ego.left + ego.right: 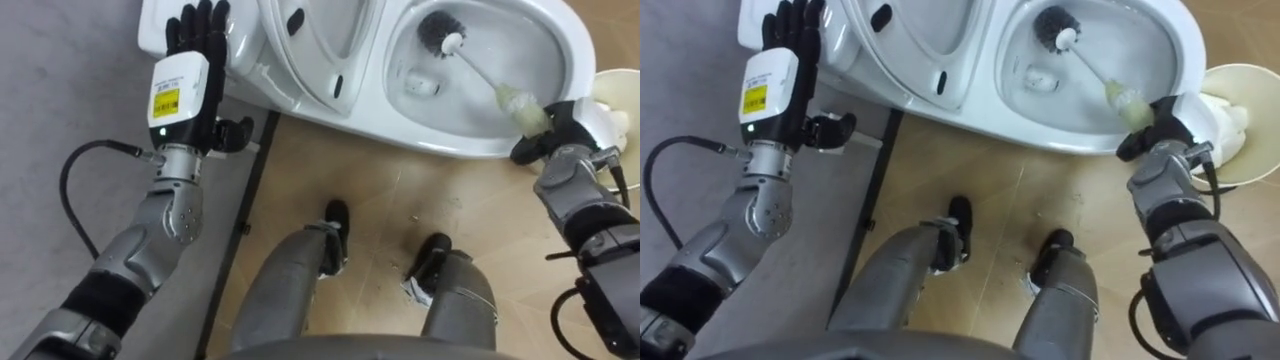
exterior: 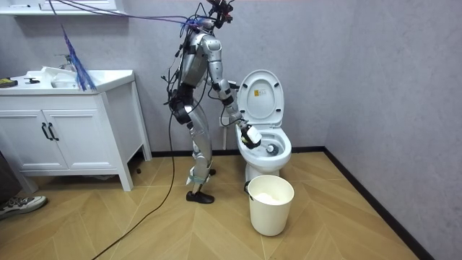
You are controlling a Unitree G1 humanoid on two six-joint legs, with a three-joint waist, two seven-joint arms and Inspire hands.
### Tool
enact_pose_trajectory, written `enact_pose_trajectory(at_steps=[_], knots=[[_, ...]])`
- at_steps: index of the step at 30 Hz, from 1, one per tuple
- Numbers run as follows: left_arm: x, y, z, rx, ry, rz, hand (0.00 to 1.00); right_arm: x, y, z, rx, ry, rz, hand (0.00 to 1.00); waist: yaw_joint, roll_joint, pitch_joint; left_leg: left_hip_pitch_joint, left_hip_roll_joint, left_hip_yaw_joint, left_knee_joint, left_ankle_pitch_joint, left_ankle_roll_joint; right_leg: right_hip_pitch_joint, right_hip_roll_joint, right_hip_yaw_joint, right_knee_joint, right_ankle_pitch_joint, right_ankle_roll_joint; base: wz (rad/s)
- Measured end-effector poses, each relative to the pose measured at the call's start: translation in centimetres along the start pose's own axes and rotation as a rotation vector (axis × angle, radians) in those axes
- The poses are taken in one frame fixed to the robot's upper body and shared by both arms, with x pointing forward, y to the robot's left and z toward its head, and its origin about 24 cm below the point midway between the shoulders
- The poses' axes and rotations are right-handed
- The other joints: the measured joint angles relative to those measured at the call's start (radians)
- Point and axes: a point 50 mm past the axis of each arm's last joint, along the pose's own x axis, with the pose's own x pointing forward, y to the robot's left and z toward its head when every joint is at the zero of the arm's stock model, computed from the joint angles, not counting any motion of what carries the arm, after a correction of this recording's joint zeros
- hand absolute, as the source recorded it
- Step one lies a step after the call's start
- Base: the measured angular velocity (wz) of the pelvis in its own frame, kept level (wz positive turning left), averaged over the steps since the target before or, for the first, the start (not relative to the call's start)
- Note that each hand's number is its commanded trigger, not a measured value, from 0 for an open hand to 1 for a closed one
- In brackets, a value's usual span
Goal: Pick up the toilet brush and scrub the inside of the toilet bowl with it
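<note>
Room view: robot bent over toilet, lid raised. Vanity cabinet well apart, open floor between. Bucket just before bowl.
Toilet brush: dark bristle head, white shaft, angled into bowl.
Right robot hand curled round brush grip at rim.
Left robot hand: fingers straight, beside cistern edge, contact unclear.
</note>
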Motion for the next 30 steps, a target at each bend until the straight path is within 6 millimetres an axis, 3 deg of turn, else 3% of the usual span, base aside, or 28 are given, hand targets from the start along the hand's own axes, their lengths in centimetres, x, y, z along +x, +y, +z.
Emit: enact_pose_trajectory(at_steps=[5,8,12,15,23,26,30], knots=[[-0.4,-0.5,-0.1,0.002,0.017,-0.022,0.0,-0.3,0.6,0.9,-0.209,-0.09,-0.016,1.0,0.011,0.028,-0.005,0.001,0.002,-0.001,0.002,0.0,0.0,0.001,0.003,-0.002,-0.003,0.003,-0.003,-0.03],[-0.9,-1.0,-0.1,-0.017,0.043,-0.041,0.0,-0.6,1.4,1.1,-0.305,-0.104,0.0,1.0,0.015,0.046,-0.0144,0.005,0.005,0.0,0.001,0.0,0.0,0.005,0.006,-0.001,-0.004,0.003,-0.003,-0.03],[-1.6,-1.2,-0.3,-0.01,0.053,-0.051,0.0,-1.2,2.4,2.3,-0.437,-0.154,0.02,1.0,0.033,0.059,-0.0155,0.007,0.039,0.0,0.007,-0.007,-0.011,0.022,0.043,-0.008,-0.04,0.021,-0.02,-0.16],[-2.1,-1.3,-0.7,-0.012,0.067,-0.055,0.0,-1.9,3.0,3.1,-0.496,-0.201,0.016,1.0,0.04,0.059,-0.0155,0.011,0.056,0.0,-0.003,-0.004,-0.021,0.024,0.064,-0.006,-0.058,0.031,-0.031,-0.12],[-2.8,-1.5,-1.9,-0.018,0.1,-0.071,0.0,-2.9,3.8,2.1,-0.645,-0.251,0.029,1.0,0.02,0.058,-0.0147,0.027,0.061,-0.004,-0.011,0.004,-0.033,0.037,0.072,-0.005,-0.058,0.027,-0.039,0.0],[-2.8,-1.5,-1.8,-0.039,0.089,-0.074,0.0,-2.0,2.8,1.5,-0.683,-0.247,0.021,1.0,0.018,0.053,-0.0117,0.025,0.055,-0.006,-0.013,0.005,-0.031,0.037,0.066,-0.007,-0.054,0.025,-0.035,0.08],[-2.5,-1.1,-1.4,-0.037,0.038,-0.088,0.0,-0.2,-0.7,-0.3,-0.763,-0.241,-0.032,1.0,0.05,0.028,0.0039,0.005,0.046,-0.007,0.008,0.007,-0.028,0.023,0.048,-0.008,-0.032,0.015,-0.03,0.1]])
